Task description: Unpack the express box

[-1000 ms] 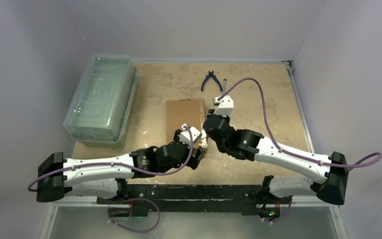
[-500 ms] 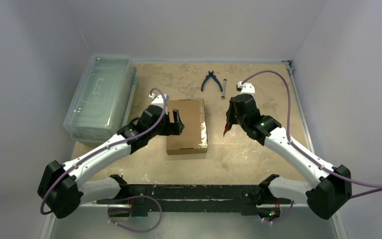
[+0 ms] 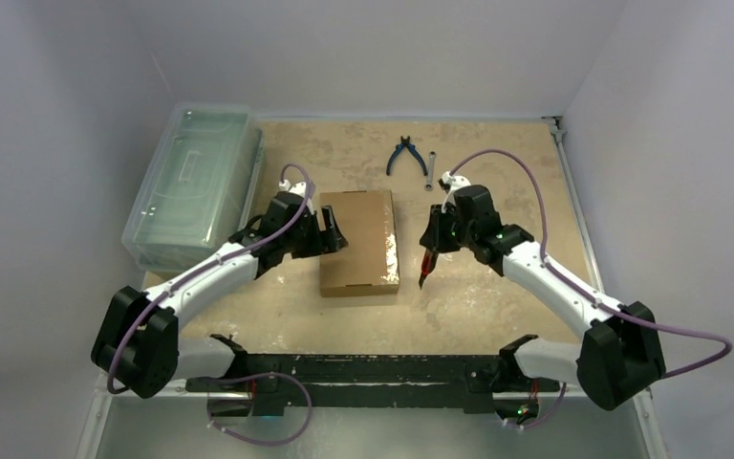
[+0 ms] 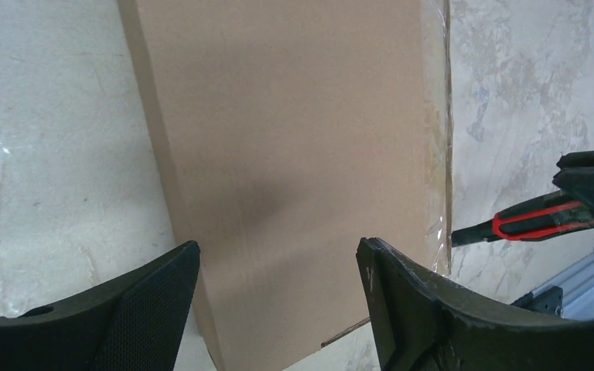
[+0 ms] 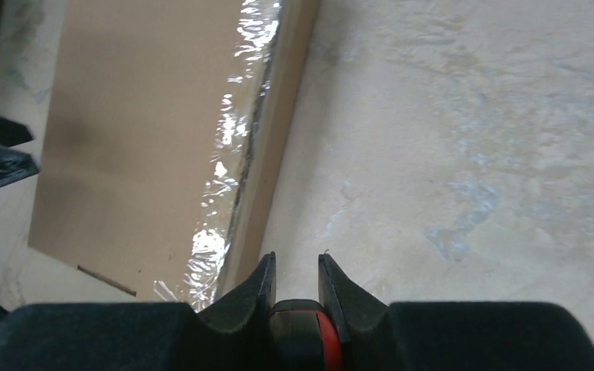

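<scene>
The express box [image 3: 359, 241] is a flat brown cardboard mailer lying closed in the middle of the table, with clear tape along its right edge [image 5: 232, 162]. It fills the left wrist view [image 4: 294, 154]. My left gripper [image 3: 333, 231] is open and empty at the box's left edge, its jaws spread over the lid. My right gripper [image 3: 432, 244] is shut on a red-and-black utility knife [image 3: 427, 264], held just right of the box with the blade end pointing down at the near side. The knife also shows in the left wrist view [image 4: 526, 222] and between my right fingers [image 5: 303, 332].
A large clear plastic lidded bin [image 3: 194, 186] stands at the left edge of the table. Blue-handled pliers [image 3: 405, 155] and a small metal wrench [image 3: 430, 170] lie behind the box. Grey walls enclose the table on three sides.
My left gripper has shifted slightly back along the box's left edge. My right gripper has come down and closer to the box's right edge with the knife.
</scene>
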